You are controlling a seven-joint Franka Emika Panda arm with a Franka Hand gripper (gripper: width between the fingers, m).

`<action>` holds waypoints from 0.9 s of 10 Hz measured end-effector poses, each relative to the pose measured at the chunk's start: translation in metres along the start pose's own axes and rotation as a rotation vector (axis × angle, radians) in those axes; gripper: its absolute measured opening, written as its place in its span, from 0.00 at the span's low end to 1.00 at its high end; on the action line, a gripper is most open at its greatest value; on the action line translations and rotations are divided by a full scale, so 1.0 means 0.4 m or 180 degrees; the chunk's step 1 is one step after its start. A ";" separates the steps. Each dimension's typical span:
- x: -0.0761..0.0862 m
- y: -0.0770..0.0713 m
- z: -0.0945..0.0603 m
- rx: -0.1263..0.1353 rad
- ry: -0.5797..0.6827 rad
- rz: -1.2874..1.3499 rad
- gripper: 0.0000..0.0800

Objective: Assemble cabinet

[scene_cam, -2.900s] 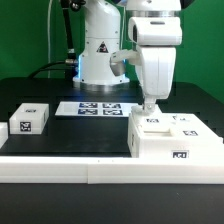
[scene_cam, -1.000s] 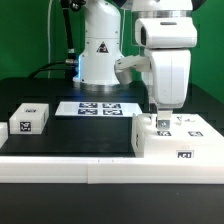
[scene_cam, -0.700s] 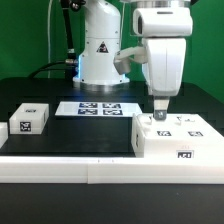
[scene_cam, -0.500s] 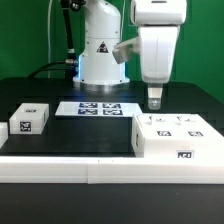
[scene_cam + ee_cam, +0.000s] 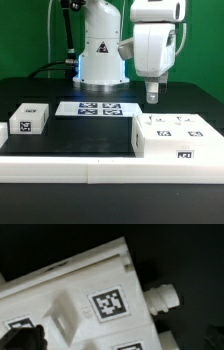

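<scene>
The cabinet [image 5: 178, 137], a large white box with marker tags on its top and front, lies at the exterior view's right near the front edge. My gripper [image 5: 152, 95] hangs above the cabinet's far left corner, clear of it, open and empty. In the wrist view the cabinet's tagged top [image 5: 85, 297] fills the frame's lower left from close up, with a round white knob [image 5: 163, 300] sticking out of its side. One dark fingertip [image 5: 20, 336] shows at the frame's edge, and the gripper [image 5: 115, 340] holds nothing.
A small white tagged part [image 5: 30, 119] lies at the exterior view's left. The marker board [image 5: 97, 108] lies flat in front of the robot base [image 5: 100, 55]. A white rail [image 5: 70, 168] runs along the table's front edge.
The gripper was down at the cabinet's top a second ago. It has since lifted straight off it and shifted slightly toward the exterior view's left. The cabinet stays put.
</scene>
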State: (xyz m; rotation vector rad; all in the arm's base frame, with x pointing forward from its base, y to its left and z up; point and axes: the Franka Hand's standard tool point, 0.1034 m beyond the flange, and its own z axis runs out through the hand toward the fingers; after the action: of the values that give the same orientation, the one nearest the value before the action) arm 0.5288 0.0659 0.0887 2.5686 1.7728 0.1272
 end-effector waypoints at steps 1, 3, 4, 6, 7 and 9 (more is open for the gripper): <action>0.000 0.000 0.000 0.0000 0.0000 -0.0004 1.00; 0.001 -0.001 0.000 0.0004 0.0005 0.0395 1.00; 0.001 -0.001 0.001 0.0002 0.0008 0.0623 1.00; -0.010 -0.022 0.017 0.0016 0.0087 0.1493 1.00; -0.007 -0.027 0.019 0.0010 0.0106 0.1760 1.00; -0.004 -0.037 0.024 0.0056 0.0135 0.2351 1.00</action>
State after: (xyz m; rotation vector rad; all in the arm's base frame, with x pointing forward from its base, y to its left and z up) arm 0.5153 0.0697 0.0783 3.0994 0.7433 0.1705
